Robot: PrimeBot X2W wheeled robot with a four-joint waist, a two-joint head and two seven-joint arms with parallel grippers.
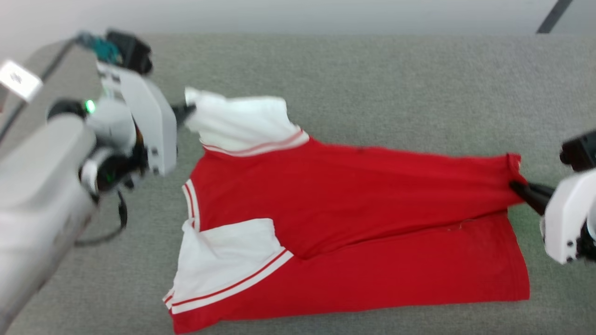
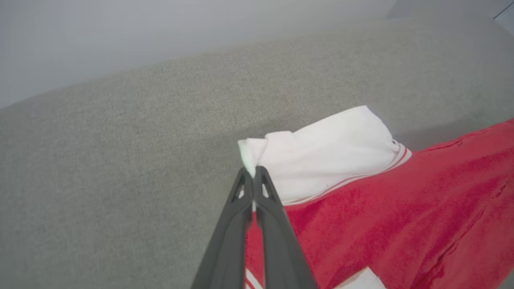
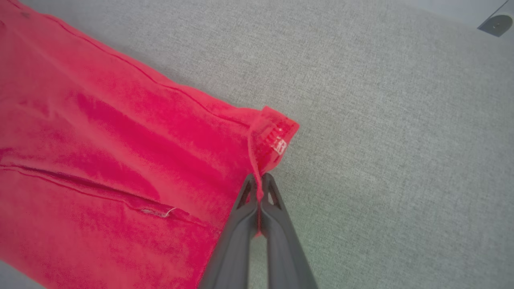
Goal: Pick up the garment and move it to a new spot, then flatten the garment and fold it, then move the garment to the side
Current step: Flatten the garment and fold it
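Note:
The garment [image 1: 344, 204], a red jersey with white sleeves and striped trim, lies across the grey fabric surface [image 1: 372, 83], its far half lifted and folded toward me. My left gripper [image 1: 188, 110] is shut on the tip of the far white sleeve [image 2: 321, 156]; in the left wrist view the left gripper [image 2: 253, 170] pinches that white cloth. At the right, my right gripper [image 1: 516, 186] is shut on the red hem corner; the right wrist view shows the right gripper [image 3: 259, 178] clamping the hem [image 3: 273, 136] just below a small label.
A pale wall [image 1: 298, 14] runs along the far edge of the surface. A dark bar [image 1: 554, 16] slants at the top right corner. Bare grey fabric spreads beyond the garment on the far side and to the right.

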